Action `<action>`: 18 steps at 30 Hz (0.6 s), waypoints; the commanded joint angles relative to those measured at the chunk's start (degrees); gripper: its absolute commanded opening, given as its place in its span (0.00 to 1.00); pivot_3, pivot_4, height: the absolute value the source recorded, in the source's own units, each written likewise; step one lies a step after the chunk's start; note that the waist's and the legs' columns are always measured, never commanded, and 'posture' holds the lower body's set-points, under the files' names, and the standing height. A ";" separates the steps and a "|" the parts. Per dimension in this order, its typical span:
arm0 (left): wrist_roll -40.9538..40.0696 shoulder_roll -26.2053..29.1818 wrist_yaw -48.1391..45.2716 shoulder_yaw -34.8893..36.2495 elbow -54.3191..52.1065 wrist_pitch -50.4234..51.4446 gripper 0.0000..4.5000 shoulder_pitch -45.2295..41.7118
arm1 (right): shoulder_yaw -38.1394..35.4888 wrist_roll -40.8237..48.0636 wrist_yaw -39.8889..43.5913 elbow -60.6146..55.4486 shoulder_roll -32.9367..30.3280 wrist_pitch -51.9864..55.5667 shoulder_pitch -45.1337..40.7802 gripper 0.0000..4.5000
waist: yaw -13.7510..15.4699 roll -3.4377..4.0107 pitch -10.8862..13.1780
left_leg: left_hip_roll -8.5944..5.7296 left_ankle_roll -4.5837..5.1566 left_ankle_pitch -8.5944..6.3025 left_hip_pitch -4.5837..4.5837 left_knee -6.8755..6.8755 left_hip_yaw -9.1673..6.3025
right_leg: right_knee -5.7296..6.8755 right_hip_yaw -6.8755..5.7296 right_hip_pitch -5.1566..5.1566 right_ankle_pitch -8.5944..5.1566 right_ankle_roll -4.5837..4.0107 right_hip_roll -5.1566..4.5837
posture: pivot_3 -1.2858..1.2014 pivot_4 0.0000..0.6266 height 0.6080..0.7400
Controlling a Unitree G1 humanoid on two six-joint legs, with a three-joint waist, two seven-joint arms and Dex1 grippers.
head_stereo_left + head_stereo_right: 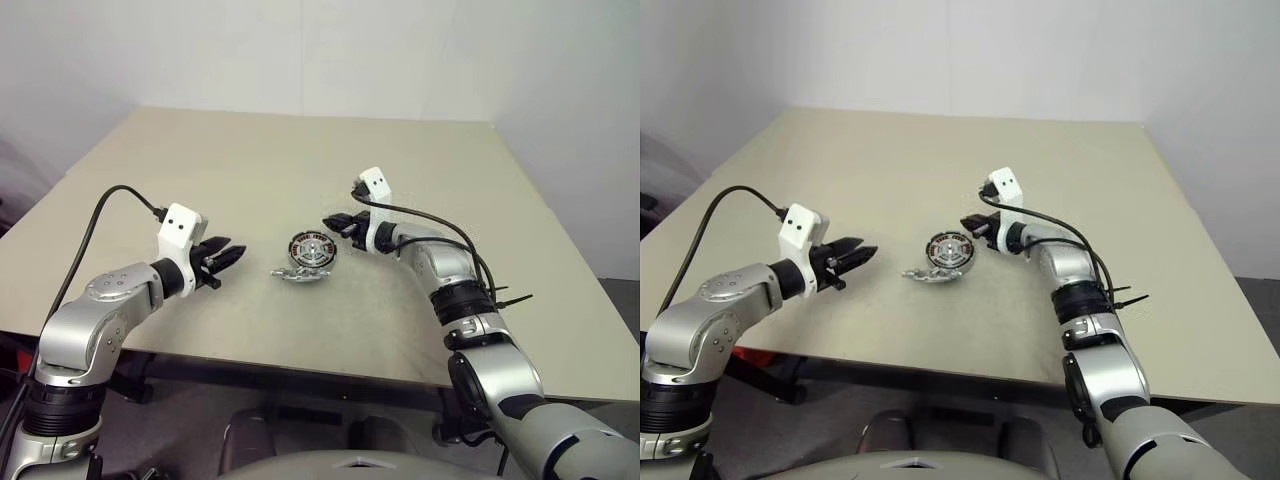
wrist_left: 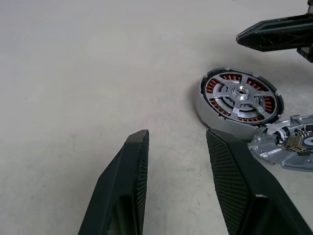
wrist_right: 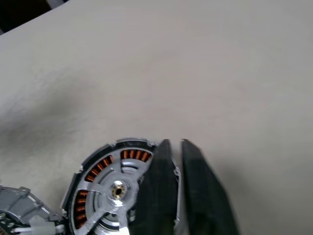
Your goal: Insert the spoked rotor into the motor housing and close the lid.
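Rotor seated in housing, lid beside it, both grippers clear

The motor housing (image 1: 312,250) lies on the table (image 1: 300,160) at the centre of the left eye view, with the spoked rotor (image 2: 240,95) seated inside its copper windings. The lid (image 2: 288,147) lies tilted against the housing's lower edge, touching it. The right gripper (image 1: 332,224) hangs just right of the housing, fingers together, empty. The left gripper (image 1: 232,254) hangs left of centre, fingers (image 2: 128,181) apart, empty
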 commanded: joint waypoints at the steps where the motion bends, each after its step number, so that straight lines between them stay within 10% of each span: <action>1: 0.36 -0.02 0.09 0.43 -0.44 -1.17 0.44 -0.63 | 2.32 -0.62 2.58 -4.23 0.03 -1.16 -0.29 0.00 | -0.02 0.00 0.00 | 0.00 0.00 0.00 0.00 -0.01 0.00 | 0.00 0.00 0.00 0.00 0.00 0.00 | 0.52 0.00 1.00; 18: 0.43 0.02 0.51 1.25 -1.06 -1.09 0.44 0.16 | 7.36 -5.08 4.17 1.33 1.76 -4.43 2.90 0.00 | -0.84 -0.03 -0.03 | 0.00 0.01 -0.01 0.14 -0.02 0.00 | 0.04 0.04 0.08 -0.03 0.05 0.01 | 0.52 0.00 1.00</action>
